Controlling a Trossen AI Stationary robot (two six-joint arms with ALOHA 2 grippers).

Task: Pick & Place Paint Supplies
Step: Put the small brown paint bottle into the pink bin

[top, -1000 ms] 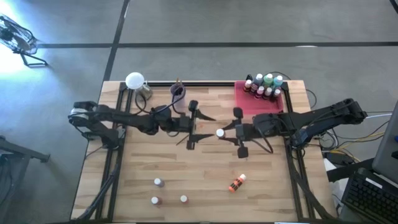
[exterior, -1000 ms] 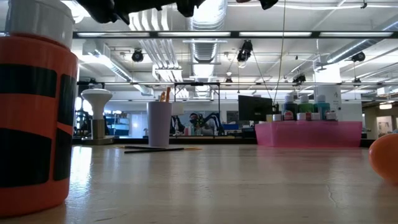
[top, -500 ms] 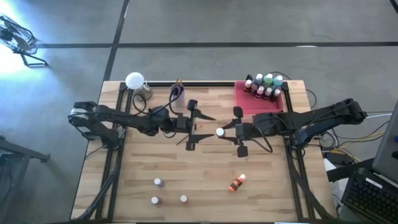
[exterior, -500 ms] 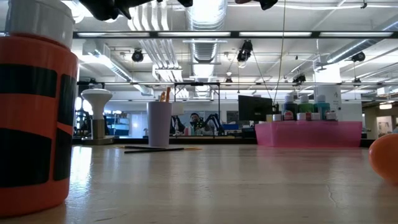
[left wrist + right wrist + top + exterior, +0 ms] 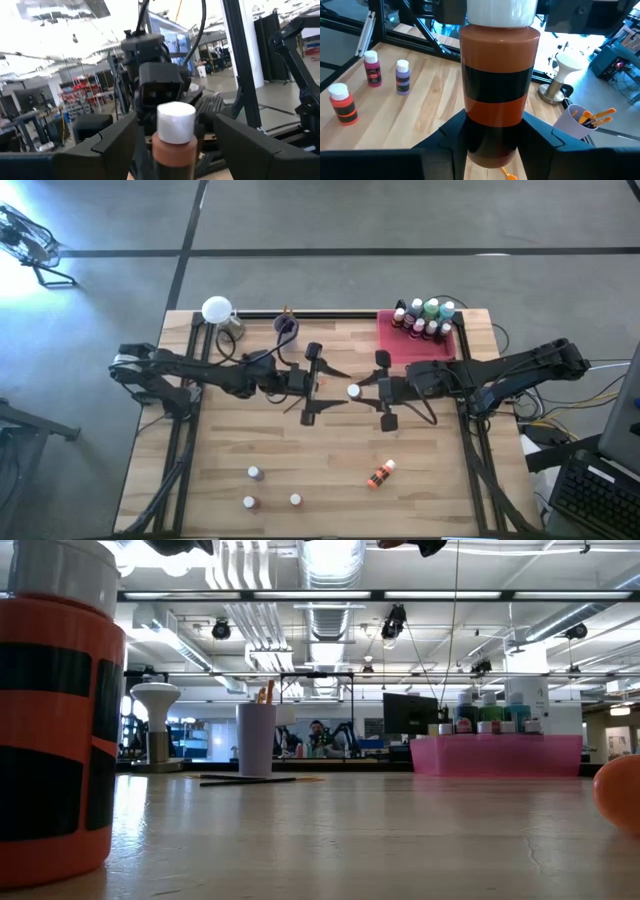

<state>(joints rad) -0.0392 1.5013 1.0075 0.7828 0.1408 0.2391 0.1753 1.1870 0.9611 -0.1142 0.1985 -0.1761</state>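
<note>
A brown paint bottle [image 5: 495, 75] with a black band and white cap [image 5: 353, 391] stands upright in mid-air over the table's middle, with my right gripper [image 5: 366, 391] shut on it. My left gripper [image 5: 335, 387] faces it from the table's left, open. Its two fingers [image 5: 112, 142] stand on either side of the bottle's neck [image 5: 172, 150] with a gap on each side. Three small bottles [image 5: 254, 473] stand near the front edge, and an orange one [image 5: 380, 474] lies there. Thin brushes [image 5: 250, 780] lie flat before the lilac cup [image 5: 285, 326]. My right gripper pinches the brown bottle's lower body [image 5: 492, 142] between its two fingers, which come about level from the table's right. The bottle stands upright in the hold, cap up, lifted high clear of the table.
A pink tray [image 5: 400, 348] with several bottles sits at the far right. A white lamp-like stand [image 5: 216, 309] is at the far left. An orange-and-black bottle [image 5: 55, 730] stands right by the low camera.
My left gripper has risen a little; in the low view it has nearly left the top edge. My right gripper and the brown bottle have stayed where they were.
</note>
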